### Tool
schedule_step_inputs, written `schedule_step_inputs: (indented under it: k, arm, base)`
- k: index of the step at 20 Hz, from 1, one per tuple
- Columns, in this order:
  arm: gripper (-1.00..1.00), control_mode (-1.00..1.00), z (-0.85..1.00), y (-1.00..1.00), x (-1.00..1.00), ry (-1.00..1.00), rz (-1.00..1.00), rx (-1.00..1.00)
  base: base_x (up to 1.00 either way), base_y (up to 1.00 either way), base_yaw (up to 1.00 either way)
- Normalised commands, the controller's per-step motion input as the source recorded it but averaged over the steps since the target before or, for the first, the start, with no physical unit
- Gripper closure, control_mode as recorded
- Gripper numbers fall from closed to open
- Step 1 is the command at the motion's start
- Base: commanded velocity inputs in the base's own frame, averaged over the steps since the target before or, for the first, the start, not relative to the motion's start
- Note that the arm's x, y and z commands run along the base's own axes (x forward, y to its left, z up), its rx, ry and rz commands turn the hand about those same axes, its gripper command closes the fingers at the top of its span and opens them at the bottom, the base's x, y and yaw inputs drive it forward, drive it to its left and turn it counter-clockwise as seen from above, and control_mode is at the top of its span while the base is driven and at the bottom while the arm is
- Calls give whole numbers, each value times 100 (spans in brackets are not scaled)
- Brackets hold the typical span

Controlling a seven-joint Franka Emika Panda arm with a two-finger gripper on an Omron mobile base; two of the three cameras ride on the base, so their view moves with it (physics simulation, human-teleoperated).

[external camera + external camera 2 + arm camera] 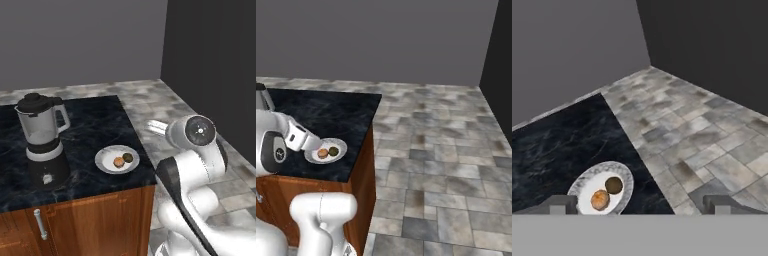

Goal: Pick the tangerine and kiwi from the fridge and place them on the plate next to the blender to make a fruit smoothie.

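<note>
The plate (106, 160) is sitting on the black marbled bench (95, 125), near the bench's front right corner, and it is carrying both fruits side by side. The tangerine (118, 162) is lying on the nearer, left part of the plate, and the kiwi (128, 157) is lying just beside it to the right and slightly farther back; whether the two are touching cannot be told. The blender (43, 141) is standing upright on the bench to the left of the plate, near it but apart from it, with its black lid on the clear jar and its handle pointing toward the plate. In the right base view the plate (338, 145) is showing at the near right part of the bench top, with the tangerine (323, 152) to the left of the kiwi (334, 150) and a white arm link passing just beside the plate's left edge. In the hand view the fingers (641, 205) are standing wide apart and released, gripping nothing, with one dark tip (559, 204) at the lower left and the other at the lower right. Between and beyond them the plate (624, 172) is lying near the bench's edge, holding the tangerine (600, 199) and the kiwi (614, 185). Grey stone floor tiles (702, 130) are spreading to the right of the bench. Wooden cabinet fronts (95, 220) are showing under the bench top.
</note>
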Motion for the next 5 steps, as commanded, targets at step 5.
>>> schedule_step_inputs:
  k: [5]
  arm:
    - [-100,-100,91,-69,-32,0,-4,26]
  base:
    - [0,0,0]
